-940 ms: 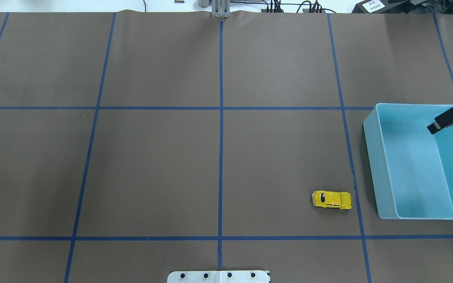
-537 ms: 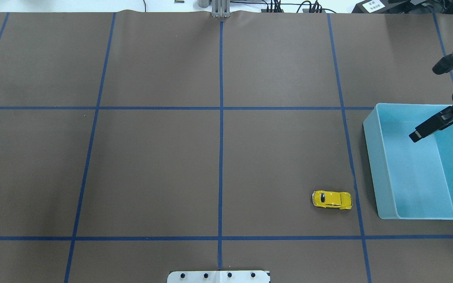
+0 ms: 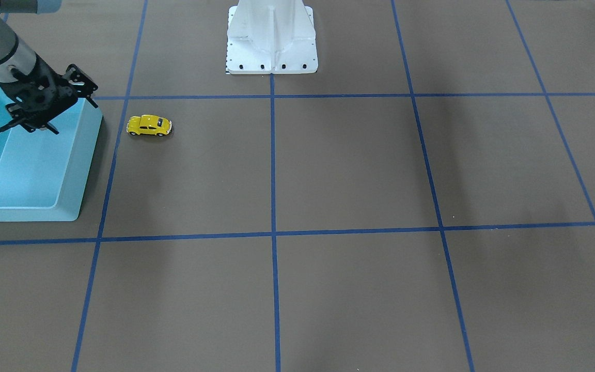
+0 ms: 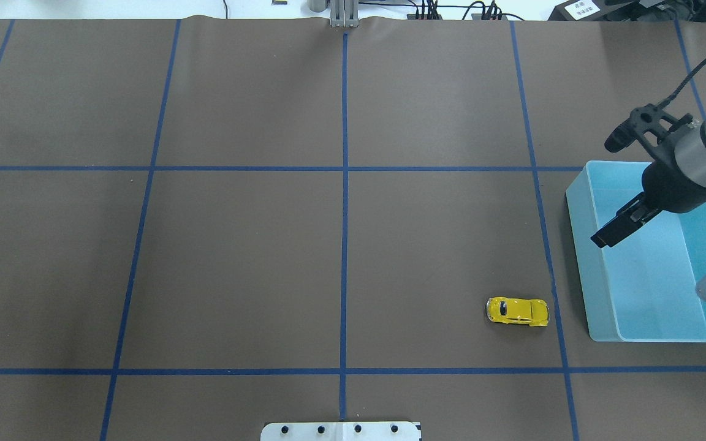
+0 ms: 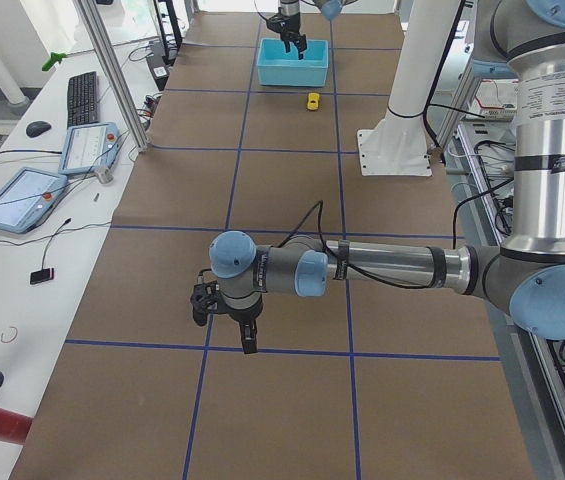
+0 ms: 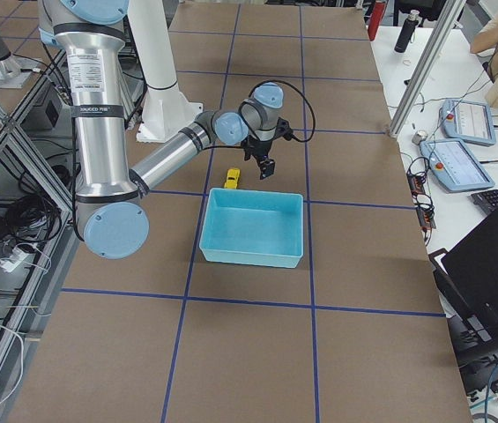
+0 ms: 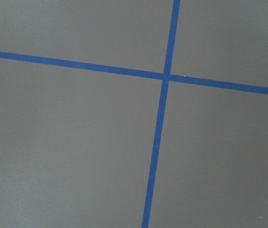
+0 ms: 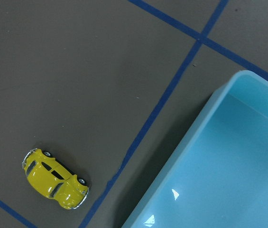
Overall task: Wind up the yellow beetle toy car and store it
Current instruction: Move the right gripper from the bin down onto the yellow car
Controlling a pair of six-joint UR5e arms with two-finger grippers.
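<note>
Right gripper point(image 4: 604, 236) up here, hanging above the left rim of the light blue bin point(image 4: 592, 288), jaws spread and nothing between them. There's the yellow beetle toy car point(image 4: 517, 311), on its wheels on the brown table point(image 4: 236, 257), just left of the bin's near corner and clear of it, with a blue tape line point(image 4: 558, 337) running between the two. My left gripper point(image 5: 242, 335) hovers by a tape crossing, well away to the left. Whether its jaws are spread or pressed together, I cannot tell.

Right gripper point(image 4: 604, 236) advanced leftward (over bin point(image 4: 580, 202)).
</note>
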